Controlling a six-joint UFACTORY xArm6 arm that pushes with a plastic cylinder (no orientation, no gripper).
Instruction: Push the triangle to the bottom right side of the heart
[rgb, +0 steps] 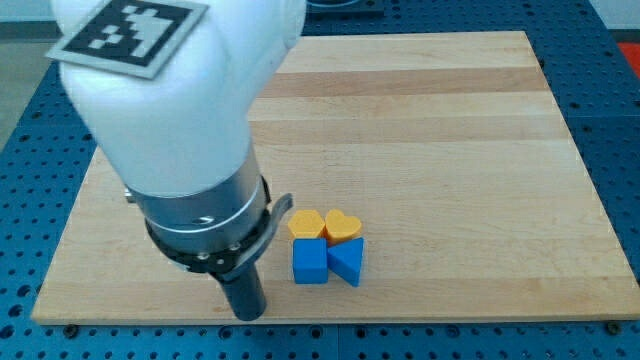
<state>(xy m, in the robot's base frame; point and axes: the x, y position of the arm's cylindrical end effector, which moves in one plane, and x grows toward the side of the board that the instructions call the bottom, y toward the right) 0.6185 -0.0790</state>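
A blue triangle block (347, 260) lies near the view's bottom middle, directly below a yellow heart block (342, 226) and touching it. My tip (247, 313) is at the board's bottom edge, to the left of the block cluster and apart from it. The rod hangs from the big white arm that fills the view's upper left.
A blue cube-like block (310, 261) sits against the triangle's left side. A yellow hexagon-like block (306, 223) sits left of the heart, above that blue block. The wooden board (450, 120) rests on a blue perforated table (620, 150).
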